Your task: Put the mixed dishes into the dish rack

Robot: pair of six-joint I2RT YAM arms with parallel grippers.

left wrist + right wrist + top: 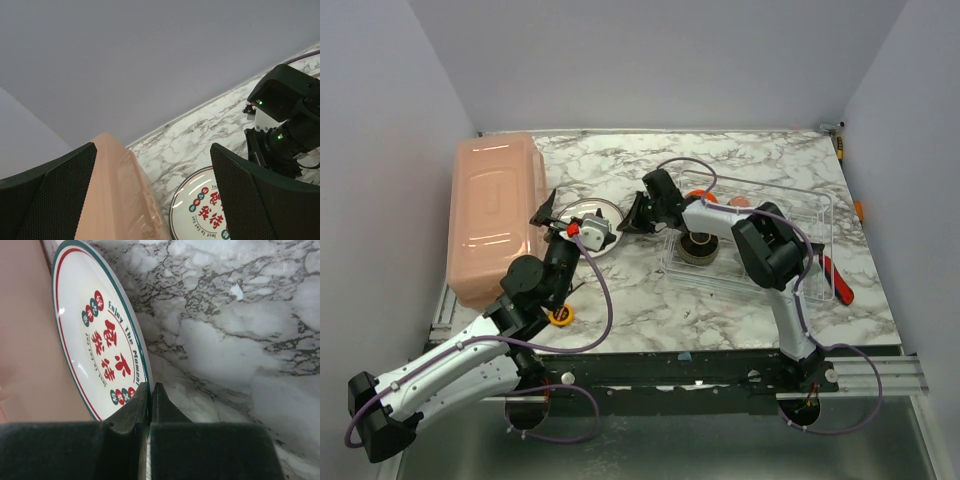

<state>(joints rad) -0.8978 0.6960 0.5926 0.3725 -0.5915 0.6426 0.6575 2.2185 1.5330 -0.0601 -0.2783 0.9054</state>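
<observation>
A round white plate (588, 222) with a teal rim and red characters sits on the marble beside the pink tub. My right gripper (631, 221) reaches left out of the rack area. In the right wrist view, my right gripper (150, 390) is shut on the near rim of the plate (95, 335). My left gripper (554, 214) stands open over the plate's left side, holding nothing. Its wide fingers (252, 200) frame the plate (200, 212) and the tub. The clear dish rack (817, 232) holds a dark brown bowl (700, 247). Orange pieces (699, 195) show at its back.
A long salmon-pink tub (495, 215) lies along the table's left side, close to the plate. A small yellow tape measure (560, 315) sits by the left arm. A red-handled tool (839, 279) lies at the rack's right edge. Walls close in the table on three sides.
</observation>
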